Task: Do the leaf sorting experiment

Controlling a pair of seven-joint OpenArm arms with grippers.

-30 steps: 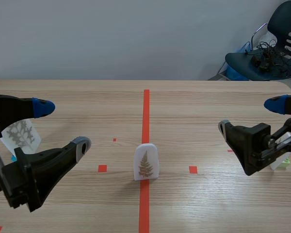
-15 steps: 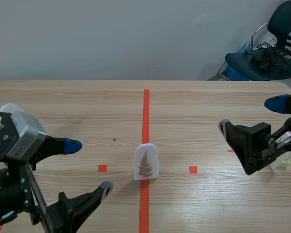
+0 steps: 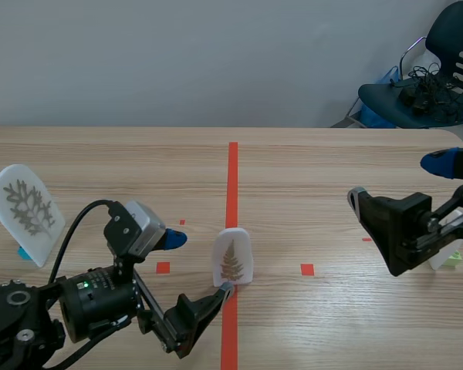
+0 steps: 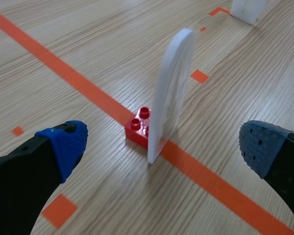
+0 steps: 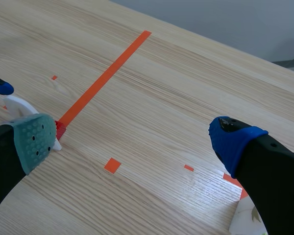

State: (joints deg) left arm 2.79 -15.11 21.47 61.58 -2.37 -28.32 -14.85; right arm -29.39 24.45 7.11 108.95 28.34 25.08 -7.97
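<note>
A white card with a brown fern leaf [image 3: 232, 257] stands upright on the centre tape line, on a red brick [image 4: 139, 125]. In the left wrist view the card [image 4: 171, 88] shows edge-on. My left gripper [image 3: 199, 266] is open just in front of it, one finger on each side, not touching. My left gripper [image 4: 161, 147] shows the same gap. A second white card with a grey branching leaf [image 3: 27, 213] stands at the far left. My right gripper [image 3: 399, 182] hangs open at the right, nothing between its fingers. The right wrist view shows the right gripper [image 5: 134, 139] far from the fern card [image 5: 20, 106].
A third white card on a green brick [image 3: 448, 259] stands partly hidden behind the right arm; its corner [image 5: 245, 221] shows below the right gripper. The third card [image 4: 247, 9] is far ahead in the left wrist view. A dark chair [image 3: 420, 85] stands beyond the table's far right.
My left arm has swung from the far left toward the centre and dropped low, so its open fingers now flank the fern card. The grey-leaf card is uncovered. The right arm has not moved.
</note>
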